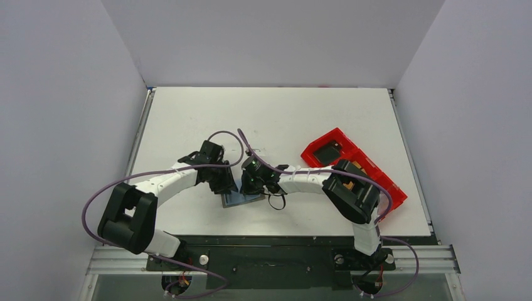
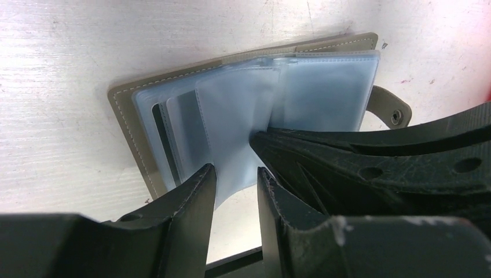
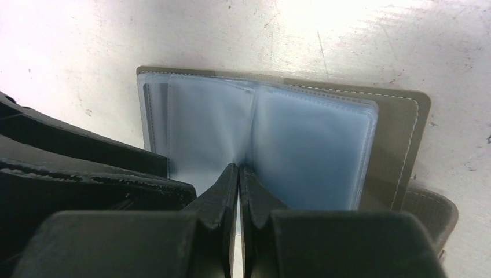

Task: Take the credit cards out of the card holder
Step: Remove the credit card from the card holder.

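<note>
Top external: card holder [image 1: 241,200] lies open on the worktop [image 1: 282,119], just ahead of the arm bases, with both tools down on it.

Left wrist: left tool [image 2: 234,174] has its fingers apart at the near edge of the holder. One clear sleeve leaf [image 2: 231,110] runs down into the gap, with no pinch visible. A dark edge and a grey flat shape [image 2: 186,124] show through the leftmost sleeves. This is possibly a card; cannot confirm.

Right wrist: right tool [image 3: 238,169] is fully closed, its tips set at the fold between the two sleeve stacks. Cannot tell whether a thin leaf is caught between the tips. The two facing sleeves look empty from here.

Step in hand (judgement): paging through the sleeves to reach a loaded pocket, with the right tool pinning the spine and the left working the leaves.

Next move calls for (judgement):
- keep the holder pinned flat
- bring the left fingers onto a card edge, not onto the plastic alone
- draw the card out along the pocket opening; the sleeves are floppy and may lift with it

Containers:
- red tray [image 1: 375,168], right of the holder and well apart from it
- far compartment holds a black block [image 1: 327,152]
- next compartment holds a tan-orange flat item [image 1: 359,167], half hidden by the right arm and likely a card already out
</note>
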Controlling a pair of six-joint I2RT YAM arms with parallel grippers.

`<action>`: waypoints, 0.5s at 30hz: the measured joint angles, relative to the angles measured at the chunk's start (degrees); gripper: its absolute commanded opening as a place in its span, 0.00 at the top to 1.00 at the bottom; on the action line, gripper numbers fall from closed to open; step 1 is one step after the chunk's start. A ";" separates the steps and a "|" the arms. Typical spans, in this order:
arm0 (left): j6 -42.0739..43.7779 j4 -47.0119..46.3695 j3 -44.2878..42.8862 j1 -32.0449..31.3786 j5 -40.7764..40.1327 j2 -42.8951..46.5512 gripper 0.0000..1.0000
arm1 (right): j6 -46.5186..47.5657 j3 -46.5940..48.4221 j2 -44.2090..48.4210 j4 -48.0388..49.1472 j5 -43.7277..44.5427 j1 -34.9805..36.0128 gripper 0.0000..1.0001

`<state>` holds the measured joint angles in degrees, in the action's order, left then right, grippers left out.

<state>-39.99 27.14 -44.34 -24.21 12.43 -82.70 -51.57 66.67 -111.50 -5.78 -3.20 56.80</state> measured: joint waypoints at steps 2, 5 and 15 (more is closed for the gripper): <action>-0.02 -0.61 0.26 -0.11 0.02 -0.26 0.75 | -0.07 -0.07 0.02 0.09 -0.24 -0.11 1.00; -0.15 -1.03 0.83 -0.28 0.02 -0.83 0.86 | -0.09 -0.17 0.11 0.20 -0.31 -0.13 1.00; -0.46 -1.18 1.09 -0.90 -0.52 -0.42 1.00 | 0.55 -0.92 2.16 -1.95 -0.70 -0.15 0.75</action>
<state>-40.45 25.96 -43.24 -25.10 11.90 -83.11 -51.03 65.76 -109.34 -7.73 -3.90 56.64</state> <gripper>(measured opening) 0.004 0.166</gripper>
